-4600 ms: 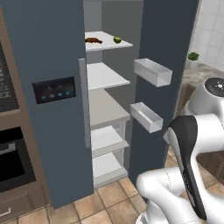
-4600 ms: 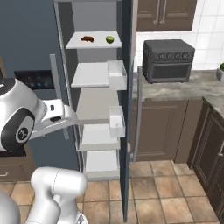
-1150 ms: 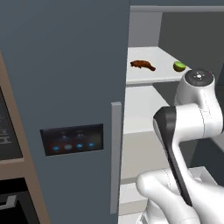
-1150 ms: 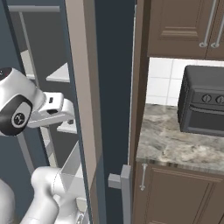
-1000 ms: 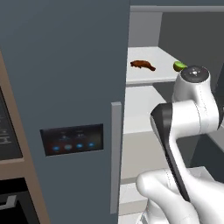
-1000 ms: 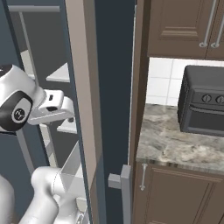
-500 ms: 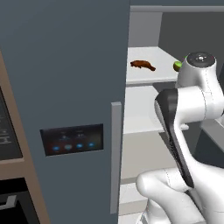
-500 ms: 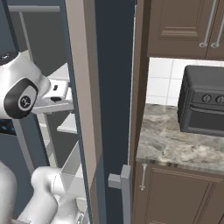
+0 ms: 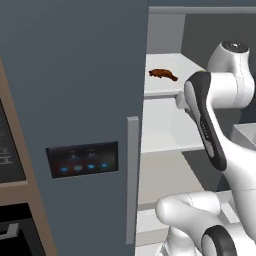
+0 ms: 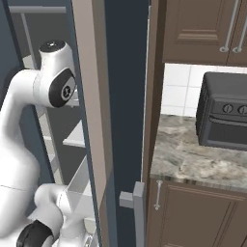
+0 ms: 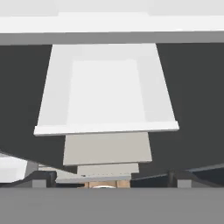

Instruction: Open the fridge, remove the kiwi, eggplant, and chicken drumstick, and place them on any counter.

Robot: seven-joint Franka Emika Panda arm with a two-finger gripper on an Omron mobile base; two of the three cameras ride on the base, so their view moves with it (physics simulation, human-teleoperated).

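Observation:
The fridge point(image 9: 75, 75) has its left door shut and its right side open, showing white shelves. On the upper shelf lies the reddish-brown chicken drumstick point(image 9: 163, 74). My white arm point(image 9: 205, 120) rises in front of that shelf and hides the kiwi. The eggplant is out of view. Seen from the hand, my gripper point(image 11: 109, 178) is open, its dark fingertips point(image 11: 43, 177) far apart with nothing between them. It looks down past a white shelf point(image 11: 105, 94) inside the fridge. The marbled counter point(image 10: 193, 161) lies right of the open fridge door point(image 10: 123, 96).
A black toaster oven point(image 10: 224, 116) stands on the counter under brown wall cabinets point(image 10: 193, 29). A dark panel with blue lights point(image 9: 82, 161) and a grey handle point(image 9: 132, 180) sit on the shut door. The wall oven point(image 9: 7, 150) is at the far left.
My arm has lifted, its elbow rising up and to the right in front of the upper shelf and covering the kiwi. The base has stayed still and the jaws remain wide.

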